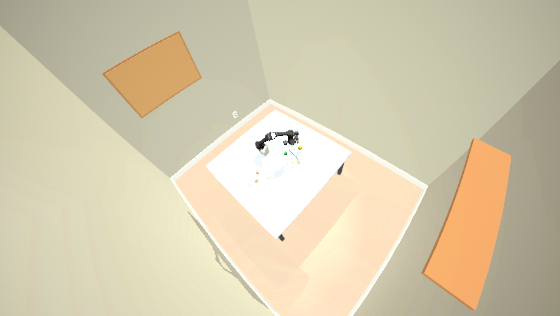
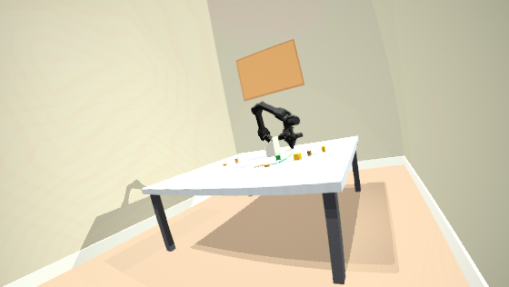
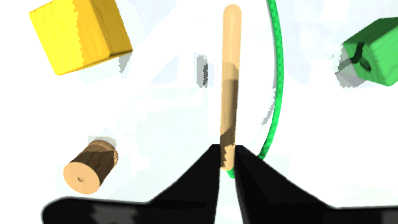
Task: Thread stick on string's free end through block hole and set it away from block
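Note:
My gripper (image 3: 228,156) (image 2: 292,147) is shut on the string-end of the pale wooden stick (image 3: 231,55). The stick points away from the fingertips, up the wrist view, above the table. The green string (image 3: 280,75) (image 2: 285,159) leaves the stick's held end and curves up on its right in the wrist view. The green block (image 3: 377,57) (image 1: 285,153) (image 2: 278,157) stands on the table, right of the stick in the wrist view, with a dark hole in its visible face. The stick is outside it. The string's button (image 2: 267,165) (image 1: 298,161) looks small and orange on the table.
A yellow block (image 3: 72,37) (image 1: 300,147) (image 2: 297,156) and a brown cylinder (image 3: 90,170) (image 2: 309,153) lie left of the stick in the wrist view. Another small yellow object (image 2: 324,149) stands near the table's right edge. Small orange objects (image 1: 256,180) (image 2: 236,160) lie farther off.

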